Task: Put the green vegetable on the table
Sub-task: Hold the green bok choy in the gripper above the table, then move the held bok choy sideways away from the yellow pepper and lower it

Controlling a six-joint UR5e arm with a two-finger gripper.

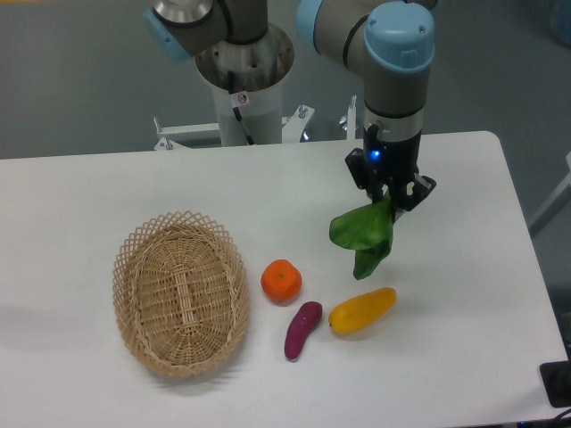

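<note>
Table (134, 187) smooth matt white; basket (180, 292) rough woven wicker; green vegetable (364, 234) soft, leafy; claw (390, 198) black plastic

A white table (134, 192) with rounded corners carries a woven wicker basket (180, 292) at the left, then an orange (281, 281), a purple vegetable (302, 329) and a yellow vegetable (361, 310) lying close together.

Green vegetable (363, 234); white table (107, 187); tan woven basket (179, 292).

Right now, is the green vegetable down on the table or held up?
Held up: the end effector grips the green vegetable; its leaves hang above the table.
</note>
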